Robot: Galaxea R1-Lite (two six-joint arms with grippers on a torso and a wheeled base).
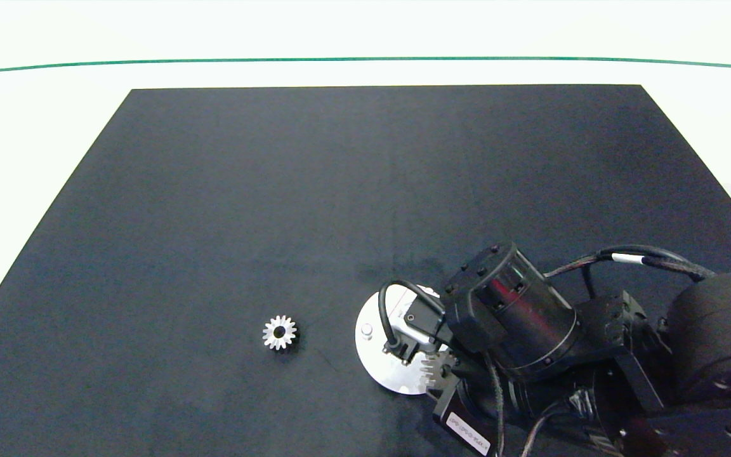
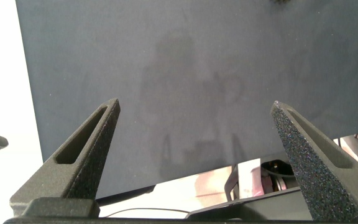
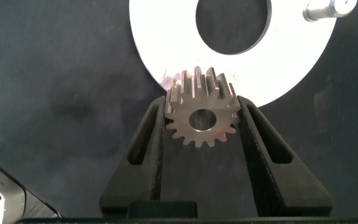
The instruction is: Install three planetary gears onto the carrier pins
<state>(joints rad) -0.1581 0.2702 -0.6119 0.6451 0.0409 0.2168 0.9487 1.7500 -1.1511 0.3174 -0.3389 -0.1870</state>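
1. The right gripper (image 3: 202,118) is clamping one of the planetary gears (image 3: 201,117) between its two grey fingers, holding it at the near rim of the white disc (image 3: 166,56), over the black mat (image 1: 276,209).

2. The held gear is sitting roughly flat between the pads, its round centre hole facing the wrist camera and its pointed teeth overlapping the disc's rim.

3. A second gear (image 1: 279,332) is lying flat on the mat, well apart from the disc (image 1: 372,355) on the side away from the arm. A third gear is not showing in any view.

4. One of the carrier pins (image 3: 329,9) is standing at the far edge of the disc, a short, pale, silvery peg with a rounded, shiny top; in the head view one pin (image 1: 367,330) is showing bare, and the arm is hiding the rest of the disc.

5. The left gripper (image 2: 194,118) is hanging with its fingers spread wide and empty over bare mat, out of the head view.

6. Risks, as judged from here: the bore is looking tight for the peg, so a small tilt or offset could be jamming the gear on the pin's top. The smooth metal teeth are offering little grip, and the gear could be rotating or slipping between the pads. The light disc is resting loose, so a sideways push could be sliding it across the mat.
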